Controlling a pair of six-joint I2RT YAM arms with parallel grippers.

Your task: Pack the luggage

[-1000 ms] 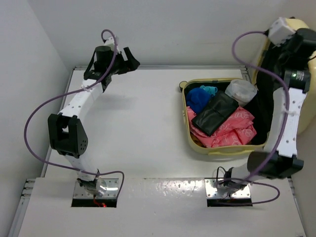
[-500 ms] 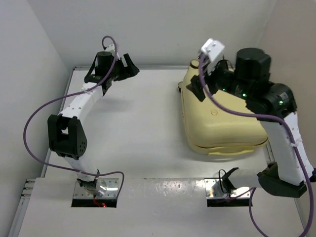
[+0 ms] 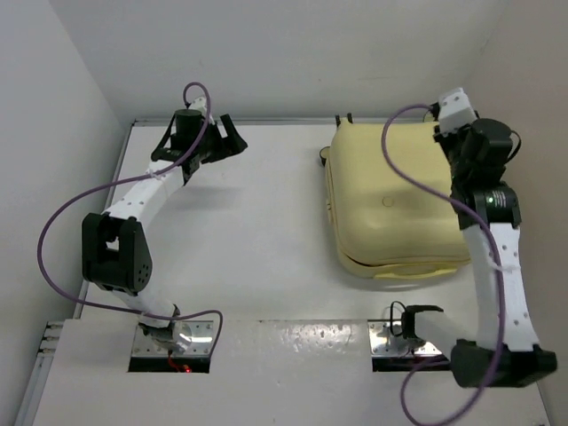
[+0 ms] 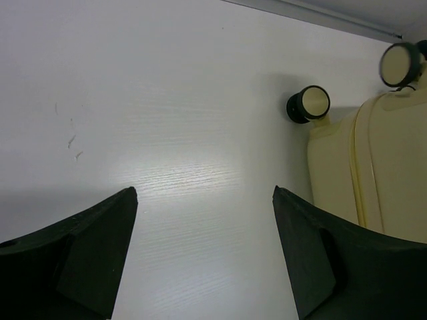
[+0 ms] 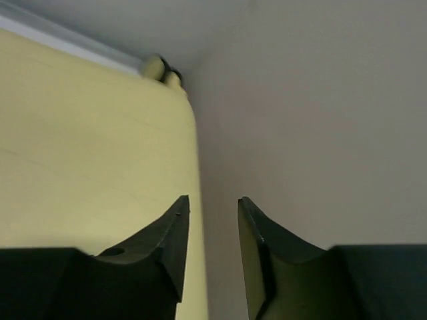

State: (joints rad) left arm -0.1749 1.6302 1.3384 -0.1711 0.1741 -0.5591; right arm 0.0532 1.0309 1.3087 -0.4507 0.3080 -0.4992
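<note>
Luggage (image 3: pixel 395 200): lies flat on the right far part of the counter (image 3: pixel 257 231), pale yellow shell up. The lid is shut down on the base and the seam line runs along the near and left edges. Nothing of the inside shows, and no item lies loose on the counter around it.

Wheels: two small black wheels with pale hubs (image 4: pixel 309 104) stick out at the far left corner of the case, one just beyond the other in the left wrist view.

Left claw (image 4: pixel 204 193): jaws spread wide and holding nothing, with bare white counter between them. It sits at the far left of the counter, well apart from the luggage and pointed toward its wheeled end.

Right claw (image 5: pixel 213 200): fingers stand apart with a narrow gap and nothing in it. It hangs at the right far edge of the luggage, with yellow shell under the left finger and grey wall beyond. I cannot tell if it touches the shell.
</note>
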